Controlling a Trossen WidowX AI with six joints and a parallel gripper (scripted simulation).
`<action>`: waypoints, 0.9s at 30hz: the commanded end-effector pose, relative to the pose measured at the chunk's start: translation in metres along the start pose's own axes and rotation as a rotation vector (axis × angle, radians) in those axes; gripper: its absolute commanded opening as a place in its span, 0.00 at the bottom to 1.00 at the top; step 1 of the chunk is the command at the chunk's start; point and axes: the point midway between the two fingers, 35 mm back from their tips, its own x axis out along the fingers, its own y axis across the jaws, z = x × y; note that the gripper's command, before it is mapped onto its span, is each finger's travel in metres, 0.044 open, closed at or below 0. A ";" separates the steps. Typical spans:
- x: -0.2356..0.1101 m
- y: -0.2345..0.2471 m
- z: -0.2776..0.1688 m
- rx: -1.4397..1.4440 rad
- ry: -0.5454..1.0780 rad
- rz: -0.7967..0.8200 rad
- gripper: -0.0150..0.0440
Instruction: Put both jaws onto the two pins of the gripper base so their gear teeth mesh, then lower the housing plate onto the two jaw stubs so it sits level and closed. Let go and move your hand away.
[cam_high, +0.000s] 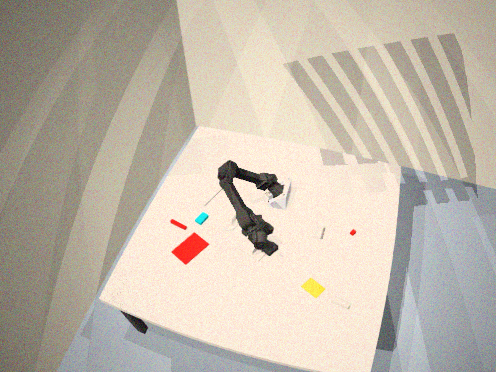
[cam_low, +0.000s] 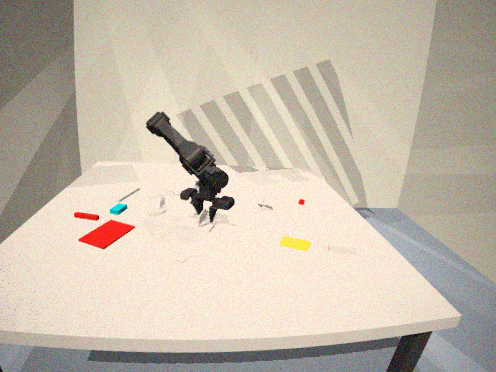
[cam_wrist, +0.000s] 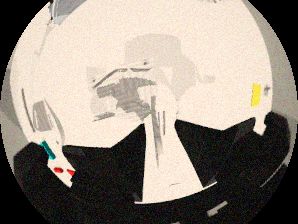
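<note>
My gripper (cam_low: 206, 217) (cam_wrist: 159, 125) points down at the middle of the table, low over it. Its fingers are part-way apart and shut on a white part that looks like a jaw (cam_wrist: 161, 106). Under and beyond the fingertips in the wrist view is the pale gripper base (cam_wrist: 102, 108), with thin dark edges and small round marks, partly in shadow. White on white, its pins, the gear teeth and any meshing cannot be made out. The housing plate cannot be told for certain among the pale parts.
A red sheet (cam_high: 190, 248) (cam_low: 107, 234), red bar (cam_high: 178, 224) (cam_low: 86, 216) and cyan block (cam_high: 201, 218) (cam_low: 118, 208) lie left. A yellow sheet (cam_high: 313, 287) (cam_low: 295, 243), pale block (cam_low: 342, 249) and small red cube (cam_high: 353, 232) (cam_low: 301, 202) lie right. A pale upright piece (cam_low: 161, 202) stands left of the gripper.
</note>
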 end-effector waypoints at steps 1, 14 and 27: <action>0.001 0.000 -0.001 -0.004 0.004 0.002 0.48; 0.004 0.000 -0.001 -0.003 0.005 0.002 0.48; 0.004 0.000 -0.001 -0.003 0.005 0.002 0.48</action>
